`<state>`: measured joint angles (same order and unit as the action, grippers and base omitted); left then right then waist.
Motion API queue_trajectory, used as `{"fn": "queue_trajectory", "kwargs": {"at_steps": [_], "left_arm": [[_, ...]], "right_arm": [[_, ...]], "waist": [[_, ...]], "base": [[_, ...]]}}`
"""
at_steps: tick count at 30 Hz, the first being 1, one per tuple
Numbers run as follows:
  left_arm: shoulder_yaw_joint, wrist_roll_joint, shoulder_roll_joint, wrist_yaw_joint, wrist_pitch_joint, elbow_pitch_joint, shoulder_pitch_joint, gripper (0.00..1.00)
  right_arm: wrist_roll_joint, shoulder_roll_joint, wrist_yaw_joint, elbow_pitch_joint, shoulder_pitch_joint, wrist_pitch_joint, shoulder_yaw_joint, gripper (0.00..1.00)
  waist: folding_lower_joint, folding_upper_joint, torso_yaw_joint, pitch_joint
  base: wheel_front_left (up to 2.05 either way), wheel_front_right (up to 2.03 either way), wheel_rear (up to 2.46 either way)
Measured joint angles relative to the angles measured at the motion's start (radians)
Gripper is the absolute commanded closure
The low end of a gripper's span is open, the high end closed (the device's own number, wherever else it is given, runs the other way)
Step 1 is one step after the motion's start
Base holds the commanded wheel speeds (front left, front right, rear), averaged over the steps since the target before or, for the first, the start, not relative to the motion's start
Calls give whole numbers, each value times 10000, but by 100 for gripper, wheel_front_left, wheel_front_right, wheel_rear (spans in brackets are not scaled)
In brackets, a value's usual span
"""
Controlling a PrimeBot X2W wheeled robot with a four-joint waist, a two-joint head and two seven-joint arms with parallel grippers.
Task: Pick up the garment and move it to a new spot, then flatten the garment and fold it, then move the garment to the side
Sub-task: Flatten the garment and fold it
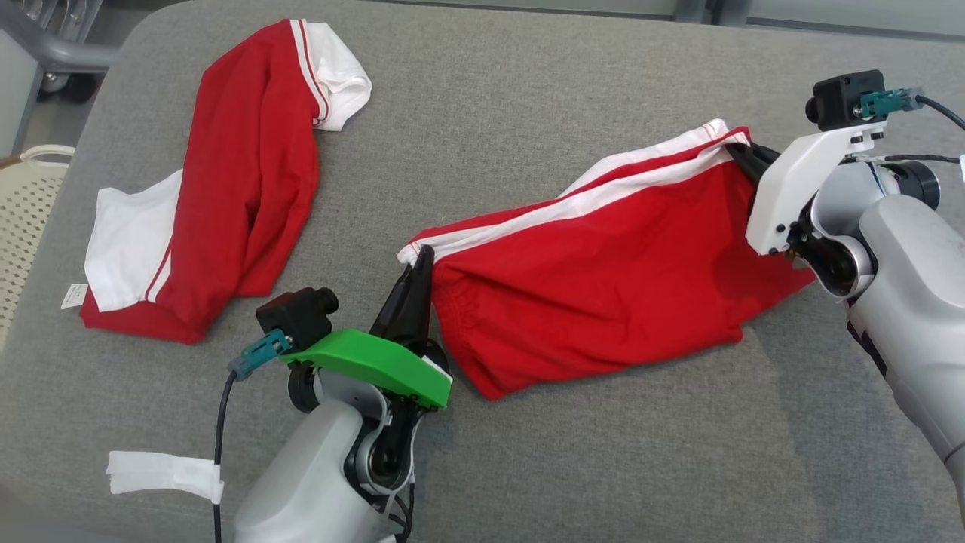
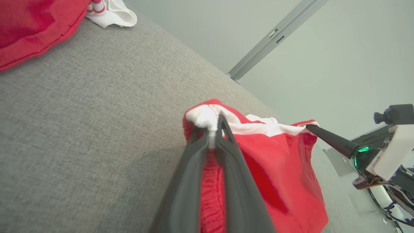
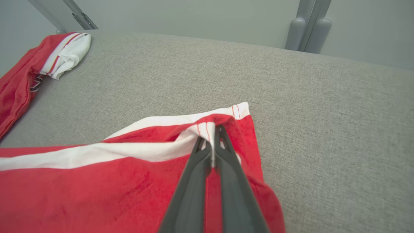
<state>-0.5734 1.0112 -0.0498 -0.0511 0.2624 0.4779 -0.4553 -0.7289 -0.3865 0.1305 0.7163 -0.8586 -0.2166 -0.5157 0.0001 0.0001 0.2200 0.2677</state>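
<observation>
In the head view, the garment (image 1: 603, 279), red with a white stripe along its far edge, is seen stretched across the right half of the grey padded surface (image 1: 528, 90) between the two grippers. Its far-left corner is pinched by the left gripper (image 1: 422, 260), whose jaws are pressed together on the white-banded edge. Its far-right corner is clamped by the right gripper (image 1: 742, 158), the jaws likewise closed on the cloth. The striped edge is drawn taut from one grip to the other, while the red body sags toward the near side. A second red-and-white garment (image 1: 241, 188) is seen crumpled at the far left, well apart, and a perforated basket (image 1: 30, 204) is glimpsed beyond the left edge. In the left wrist view, a bunched white-and-red corner is shown squeezed right at the tips of the left gripper (image 2: 212, 127), with the red cloth (image 2: 275, 161) hanging to the right of the fingers; the right gripper (image 2: 310, 127) is seen gripping the opposite corner. In the right wrist view, the stitched hem corner is held at the very tips of the right gripper (image 3: 212, 136), and the garment (image 3: 97, 187) is spread to the left and beneath the fingers.
</observation>
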Motion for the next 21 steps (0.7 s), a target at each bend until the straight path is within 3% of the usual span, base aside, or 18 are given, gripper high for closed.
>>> {"fn": "queue_trajectory", "kwargs": {"at_steps": [12, 13, 14, 15, 16, 17, 18, 21], "left_arm": [[-182, 10, 0, 222, 0, 61, -109, 100], [-205, 0, 0, 249, 0, 73, -127, 100], [-224, -12, 0, 274, 0, 88, -156, 99], [-261, -113, 0, 314, 2, 104, -199, 74], [-274, -222, 0, 353, 0, 105, -239, 54], [-290, -309, 0, 391, 0, 109, -273, 22], [-297, -407, 0, 408, 0, 111, -285, 0], [-337, -834, 0, 431, 0, 150, -284, 0]], "right_arm": [[-711, -44, 0, 1540, -1031, 880, -1369, 100], [-748, -40, 0, 1649, -1104, 993, -1452, 90], [-803, -36, 2, 1732, -1163, 1087, -1524, 67], [-836, -27, 0, 1824, -1215, 1156, -1615, 46], [-888, -25, 2, 1898, -1262, 1277, -1716, 16], [-918, -15, 0, 1969, -1313, 1377, -1802, 0], [-993, -12, 2, 2027, -1348, 1450, -1894, 0], [-1122, -27, 0, 2153, -1450, 1649, -2234, 0]], "waist": [[0, 0, 215, 275], [0, 0, 212, 278], [0, 0, 209, 281], [0, 0, 206, 283], [0, 0, 204, 283], [0, 0, 202, 280], [0, -1, 199, 274], [0, 0, 189, 243]], "base": [[0, 0, 0], [0, 0, 0], [0, 0, 0], [0, 0, 0], [0, 0, 0], [0, 0, 0], [0, 0, 0], [0, 0, 0]]}}
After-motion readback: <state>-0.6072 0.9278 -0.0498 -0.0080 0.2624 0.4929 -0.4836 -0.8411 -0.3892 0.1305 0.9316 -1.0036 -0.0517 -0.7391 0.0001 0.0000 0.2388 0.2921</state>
